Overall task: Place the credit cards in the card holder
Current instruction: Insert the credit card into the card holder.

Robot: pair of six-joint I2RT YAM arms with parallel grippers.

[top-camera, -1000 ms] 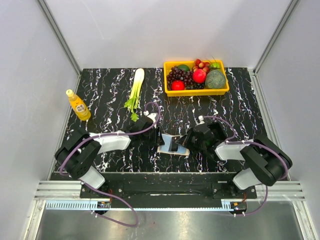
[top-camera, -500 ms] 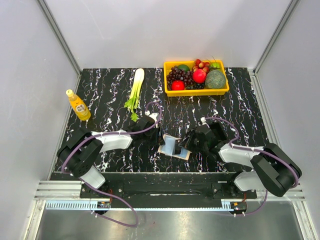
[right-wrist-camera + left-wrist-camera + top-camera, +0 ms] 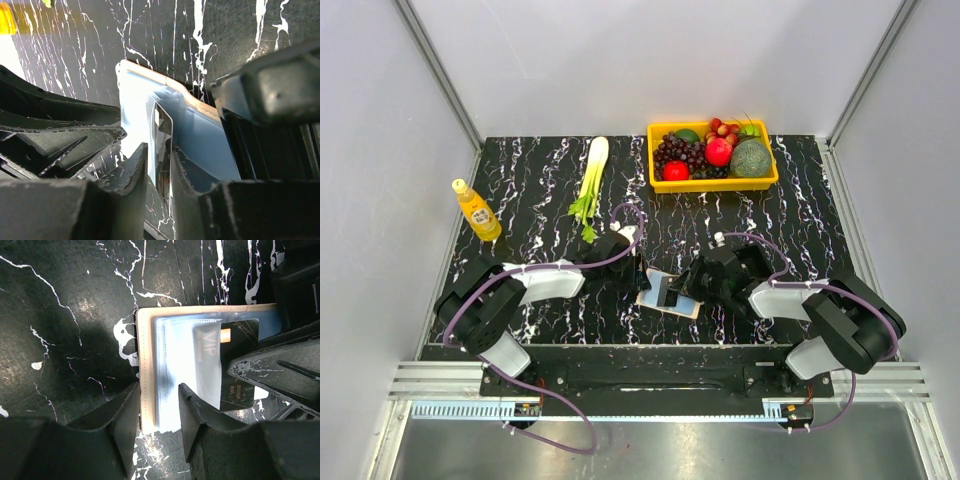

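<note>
the card holder (image 3: 658,300) lies open and flat on the worktop (image 3: 540,190), near its front edge and about in the middle. its outside is beige, and this shows as a thin border (image 3: 145,365) around the inside. the inside carries light blue, half clear sleeves (image 3: 172,355) stacked one over another. one credit card (image 3: 235,360) is black, with a small gold chip and pale letters "vip". one end of it is already under a sleeve and looks hazy there. the rest sticks out bare and is tilted up from the holder. the card sits between the fingers of the right gripper (image 3: 159,159); whether they pinch it i cannot tell.
</note>
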